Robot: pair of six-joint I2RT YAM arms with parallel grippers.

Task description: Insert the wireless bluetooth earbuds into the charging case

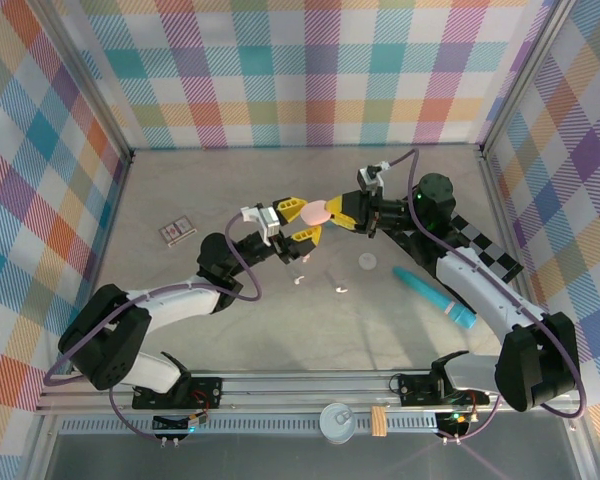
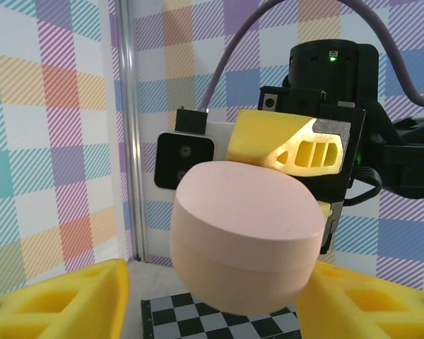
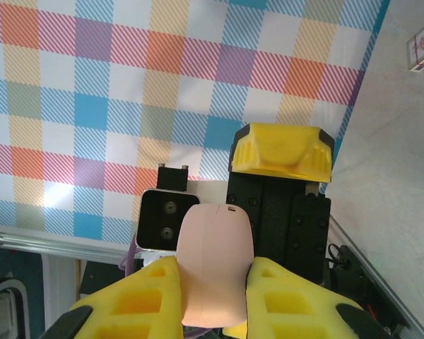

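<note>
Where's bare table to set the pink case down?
Free: the far table strip along the back wall, and the near strip by the front rail. Crowded: mid-table, around the earbuds, white disc and teal tube.

**Table** [image 1: 230, 190]: pale grey, stone-patterned top. Contents are placed by the teal tube [image 1: 435, 298], which lies flat and slanted, right of centre.
- White disc [image 1: 368, 262]: round, flat, just left of the tube's far end.
- First earbud [image 1: 341, 289]: tiny, pale, left of the tube, near the disc.
- Second earbud [image 1: 298, 280]: tiny, pale, farther left of the tube, apart from the first.
- Small card [image 1: 177, 232]: rectangular, well apart, far left of the tube.
- Checkered board [image 1: 477, 240]: black and white, behind the tube, partly covered.
</note>
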